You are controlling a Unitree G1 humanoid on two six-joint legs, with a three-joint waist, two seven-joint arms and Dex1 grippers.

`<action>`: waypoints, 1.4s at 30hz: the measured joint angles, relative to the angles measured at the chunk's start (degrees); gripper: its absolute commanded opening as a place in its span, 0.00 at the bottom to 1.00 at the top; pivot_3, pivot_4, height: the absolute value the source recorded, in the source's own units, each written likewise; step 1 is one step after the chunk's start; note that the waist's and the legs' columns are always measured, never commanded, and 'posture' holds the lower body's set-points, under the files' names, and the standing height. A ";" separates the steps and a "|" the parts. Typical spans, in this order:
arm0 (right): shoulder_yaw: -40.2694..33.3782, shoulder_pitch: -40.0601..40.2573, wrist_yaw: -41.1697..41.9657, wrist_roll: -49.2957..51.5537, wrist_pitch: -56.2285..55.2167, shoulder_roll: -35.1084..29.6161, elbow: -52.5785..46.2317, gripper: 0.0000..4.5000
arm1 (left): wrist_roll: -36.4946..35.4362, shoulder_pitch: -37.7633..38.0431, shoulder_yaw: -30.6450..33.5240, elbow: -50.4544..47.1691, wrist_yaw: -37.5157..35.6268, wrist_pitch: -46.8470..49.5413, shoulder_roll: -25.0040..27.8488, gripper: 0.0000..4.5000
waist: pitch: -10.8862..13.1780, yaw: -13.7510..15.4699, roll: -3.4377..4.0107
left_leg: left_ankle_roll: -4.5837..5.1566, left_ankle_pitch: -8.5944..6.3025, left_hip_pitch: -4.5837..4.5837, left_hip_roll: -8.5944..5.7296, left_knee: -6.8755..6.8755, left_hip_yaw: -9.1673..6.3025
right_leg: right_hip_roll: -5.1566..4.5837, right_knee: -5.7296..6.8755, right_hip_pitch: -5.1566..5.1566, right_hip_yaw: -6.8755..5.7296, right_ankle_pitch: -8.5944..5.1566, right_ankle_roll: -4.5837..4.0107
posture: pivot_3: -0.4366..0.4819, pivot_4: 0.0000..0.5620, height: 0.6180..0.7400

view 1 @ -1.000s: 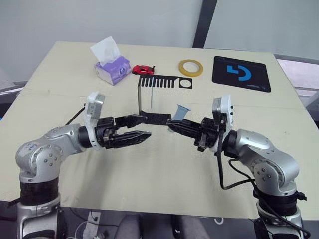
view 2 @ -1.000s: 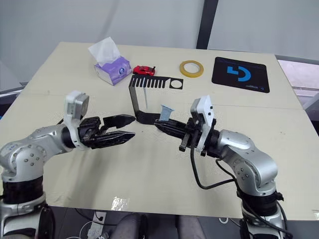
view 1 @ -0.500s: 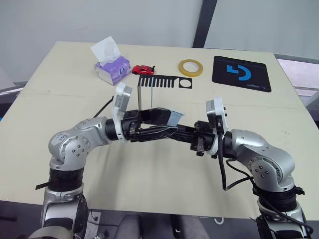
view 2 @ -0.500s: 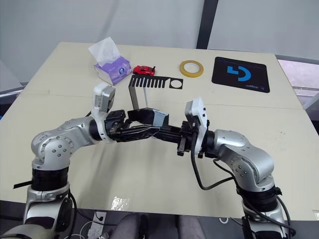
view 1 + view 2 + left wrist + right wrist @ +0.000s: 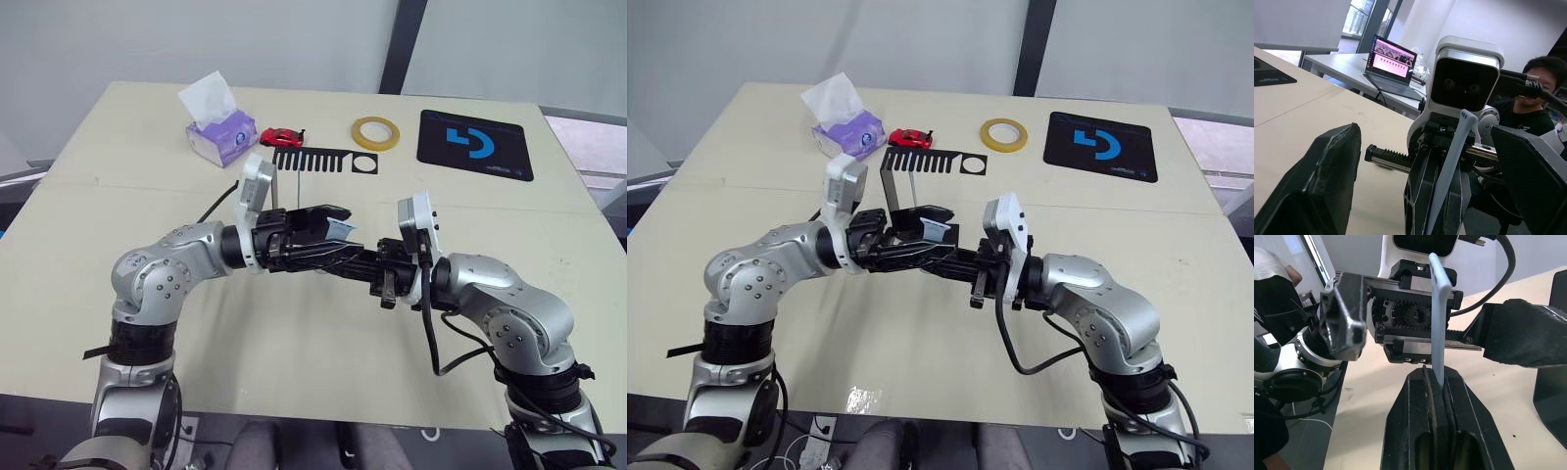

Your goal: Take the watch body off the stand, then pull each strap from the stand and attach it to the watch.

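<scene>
Four loose things sit along the far side of my tabletop (image 5: 88,196): a tissue box (image 5: 221,137), a small red toy car (image 5: 282,136), a yellow tape ring (image 5: 375,132) and a black mouse pad (image 5: 476,145) with a blue logo. Nearer, the stand (image 5: 921,166) rises with its comb-slotted bar toward the far edge; its post and foot are partly screened by my two arms, which meet just in front of it.

I cannot make out the watch body, and a second strap is not something I can pick out. A person (image 5: 1533,98) and an open laptop (image 5: 1391,61) show beyond the table in the left wrist view.

My right tool (image 5: 1435,377) is pinched tight on one pale blue-grey strap (image 5: 1439,320), which stands up out of the tips. My left tool (image 5: 328,227) is spread wide, one finger on each side of that strap, its fingers (image 5: 1322,171) not touching it. The strap hangs above the tabletop, near the stand's foot.
</scene>
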 measured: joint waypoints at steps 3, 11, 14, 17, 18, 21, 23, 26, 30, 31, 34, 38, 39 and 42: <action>0.23 0.00 -0.05 0.01 0.00 -0.16 0.08 0.00 | 0.24 0.00 -0.60 -0.01 -0.07 -0.03 0.35 0.73 | 0.00 0.03 0.00 | -0.01 0.00 0.00 0.00 0.02 0.00 | 0.00 0.01 0.00 0.00 0.00 0.00 | 0.48 0.27 0.98; 0.70 0.00 -0.22 0.83 0.33 -0.62 0.61 0.00 | 0.30 0.00 -1.38 -0.12 -0.67 -0.14 0.90 0.73 | 0.00 0.04 0.00 | -0.01 0.00 0.00 0.00 0.02 0.00 | 0.00 0.02 0.00 0.00 0.00 0.00 | 0.48 0.27 0.98; 0.70 0.00 -0.34 1.11 0.67 -0.63 1.07 0.00 | 0.29 0.00 -1.33 -0.12 -0.66 -0.34 1.47 0.73 | 0.00 0.03 0.00 | -0.01 0.00 0.00 0.00 0.02 0.00 | 0.00 0.02 0.00 0.00 0.00 0.00 | 0.48 0.27 0.98; 0.70 0.00 -0.46 1.61 1.00 -0.63 1.08 0.00 | 0.29 0.00 -1.15 -0.12 -0.56 -0.55 1.51 0.73 | 0.00 0.08 0.00 | -0.01 0.00 0.00 0.00 0.02 0.00 | 0.00 0.02 0.00 0.00 0.00 0.00 | 0.48 0.27 0.98; 0.70 0.00 -0.62 1.86 1.17 -0.62 1.12 0.00 | 0.28 0.00 -1.11 -0.12 -0.56 -0.61 1.51 0.61 | 0.00 0.07 0.00 | -0.01 0.01 0.00 0.00 0.03 0.00 | 0.00 0.02 0.00 0.00 0.00 0.00 | 0.48 0.27 0.98; 0.58 0.00 -1.28 2.24 1.25 -0.61 1.13 0.00 | 0.27 0.00 -1.09 -0.12 -0.62 -0.63 1.54 0.35 | 0.00 0.05 0.00 | -0.01 0.01 0.00 0.00 0.02 0.00 | 0.00 0.03 0.00 0.00 0.00 0.00 | 0.48 0.27 0.98; 0.58 0.00 -1.56 2.69 1.26 -0.61 1.18 0.00 | 0.28 0.00 -1.11 -0.12 -0.66 -0.63 1.91 0.35 | 0.00 0.01 0.00 | -0.01 0.00 0.00 0.00 0.02 0.00 | 0.00 0.03 0.00 0.00 0.00 0.00 | 0.48 0.27 0.98; 0.58 0.00 -1.80 2.88 1.29 -0.61 1.53 0.00 | 0.28 0.13 -1.11 -0.13 -0.66 -0.63 2.14 0.35 | 0.00 0.05 0.00 | -0.01 0.00 0.00 0.00 0.03 0.00 | 0.00 0.02 0.00 0.00 0.00 0.00 | 0.48 0.27 0.98; 0.56 -0.07 -2.34 3.44 1.31 -0.61 1.53 0.00 | 0.28 0.68 -1.15 -0.14 -0.65 -0.63 2.14 0.35 | 0.00 0.05 0.00 | -0.01 0.00 0.00 0.00 0.03 0.00 | 0.00 0.03 0.00 0.00 0.00 0.00 | 0.48 0.27 0.98; 0.56 -0.10 -2.38 3.47 1.31 -0.62 1.54 0.00 | 0.28 0.68 -1.15 -0.14 -0.65 -0.63 2.14 0.35 | 0.00 0.05 0.00 | -0.01 0.00 0.00 0.00 0.03 0.00 | 0.00 0.03 0.00 0.00 0.00 0.00 | 0.48 0.27 0.98; 0.55 -0.17 -2.44 3.81 1.32 -0.63 1.54 0.00 | 0.23 0.68 -1.14 -0.14 -0.58 -0.63 2.10 0.35 | 0.00 0.05 0.00 | -0.01 0.00 0.00 0.00 0.03 0.00 | 0.00 0.03 0.00 0.00 0.00 0.00 | 0.48 0.27 0.98; 0.55 -0.17 -2.50 3.95 1.32 -0.65 1.56 0.00 | 0.13 0.68 -1.14 -0.14 -0.59 -0.63 2.09 0.35 | 0.00 0.05 0.00 | -0.01 0.00 0.00 0.00 0.03 0.00 | 0.00 0.04 0.00 0.00 0.00 0.00 | 0.48 0.27 0.98; 0.55 -0.17 -2.51 3.95 1.32 -0.67 1.56 0.00 | 0.13 0.68 -1.14 -0.14 -0.59 -0.63 2.09 0.35 | 0.00 0.05 0.00 | -0.01 0.00 0.00 0.00 0.03 0.00 | 0.00 0.04 0.00 0.00 0.00 0.00 | 0.48 0.27 0.98; 0.55 -0.17 -2.50 3.95 1.32 -0.69 1.56 0.00 | 0.08 0.68 -1.14 -0.14 -0.59 -0.63 2.08 0.35 | 0.00 0.05 0.00 | -0.01 0.01 0.00 0.00 0.04 0.00 | 0.00 0.05 0.00 0.00 0.00 0.00 | 0.48 0.27 0.98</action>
